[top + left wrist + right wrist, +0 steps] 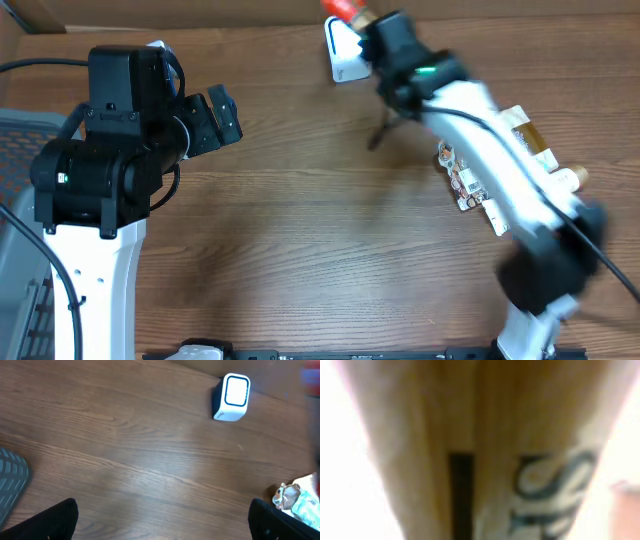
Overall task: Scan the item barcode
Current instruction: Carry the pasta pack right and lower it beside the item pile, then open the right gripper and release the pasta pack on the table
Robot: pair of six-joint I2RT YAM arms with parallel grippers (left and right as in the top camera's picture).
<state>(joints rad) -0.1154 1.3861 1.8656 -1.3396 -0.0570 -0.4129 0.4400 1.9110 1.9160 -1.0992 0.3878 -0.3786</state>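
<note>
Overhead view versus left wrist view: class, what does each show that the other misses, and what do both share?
Only overhead: both arms, and the right hand holding a red-tipped item by the scanner. Only left wrist: a clear view of the scanner's blue-edged front window. Both: the white scanner, the open left hand, the wooden table, the grey basket and a crinkled packet.

We seem to be at a robot lab bench staged like a shop checkout: a left arm [100,170] and right arm [500,170] at a wood-grain desk [300,250], a small white barcode scanner [231,397], packaged goods [300,502], a grey basket [12,477], cardboard [180,10] behind.
</note>
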